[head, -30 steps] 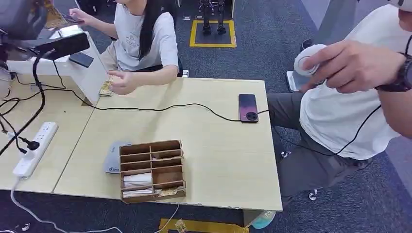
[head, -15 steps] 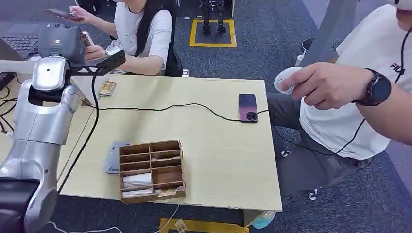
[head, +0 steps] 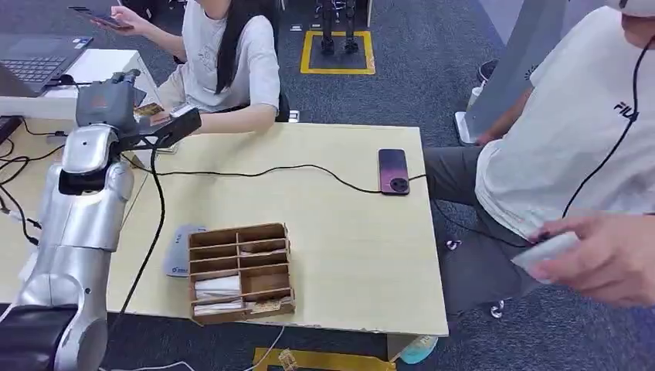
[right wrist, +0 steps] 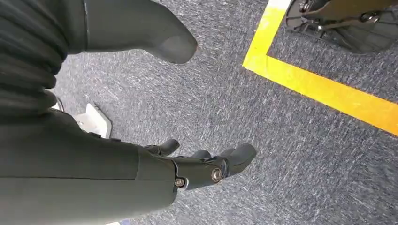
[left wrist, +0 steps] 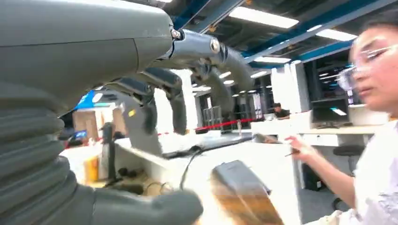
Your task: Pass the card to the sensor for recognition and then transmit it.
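Left arm (head: 81, 224) is raised at the left side of the table (head: 347, 232), forearm upright, with the left hand (head: 108, 100) up at the far-left corner near the seated person (head: 228, 58); a small brownish card (head: 147, 110) sits at that hand, and in the left wrist view a blurred tan card lies between thumb and curled fingers (left wrist: 159, 89), so it looks pinched, though blur keeps me from being certain. Right hand (right wrist: 187, 164) hangs down over the grey carpet (right wrist: 281, 140) by a yellow floor line (right wrist: 328, 93), fingers loosely curled and apart, holding nothing. Wooden divided box (head: 242, 270) sits at the near edge of the table with a grey card reader (head: 179, 251) touching its left side, and a phone (head: 394, 171) lies far right on a black cable (head: 255, 171).
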Motion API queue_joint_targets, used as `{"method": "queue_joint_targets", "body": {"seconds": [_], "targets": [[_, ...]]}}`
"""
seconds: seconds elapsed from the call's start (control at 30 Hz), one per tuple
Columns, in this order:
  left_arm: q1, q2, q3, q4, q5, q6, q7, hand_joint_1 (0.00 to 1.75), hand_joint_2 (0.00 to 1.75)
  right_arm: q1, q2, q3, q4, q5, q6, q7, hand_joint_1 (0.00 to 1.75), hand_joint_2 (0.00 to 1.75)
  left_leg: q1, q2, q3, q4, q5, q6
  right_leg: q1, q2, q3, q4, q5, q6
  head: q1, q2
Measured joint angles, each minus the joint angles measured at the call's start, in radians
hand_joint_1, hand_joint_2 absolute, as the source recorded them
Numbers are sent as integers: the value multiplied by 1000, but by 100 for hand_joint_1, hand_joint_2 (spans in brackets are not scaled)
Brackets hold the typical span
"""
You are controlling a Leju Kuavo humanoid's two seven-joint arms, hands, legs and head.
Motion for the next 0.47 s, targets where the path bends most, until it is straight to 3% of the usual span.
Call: {"method": "queue_joint_targets", "body": {"seconds": [0.2,0.33,0.47], "targets": [[160,36,214,-94,54,71,-40,0,175,8,0,-32,0,23,0,5,0,175,0,2,0,-2,-1,-1,0,3,-1,0,-1,0,0,0],[351,36,433,-216,155,137,-119,0,175,18,6,-62,0,38,0,12,0,175,0,7,1,-2,-2,-3,0,7,-3,0,-2,-3,-1,0],[518,7,669,-319,319,120,-187,0,175,27,12,-91,0,49,0,25,0,175,0,7,1,-3,-4,-4,0,7,-3,0,-4,-2,0,0]]}}
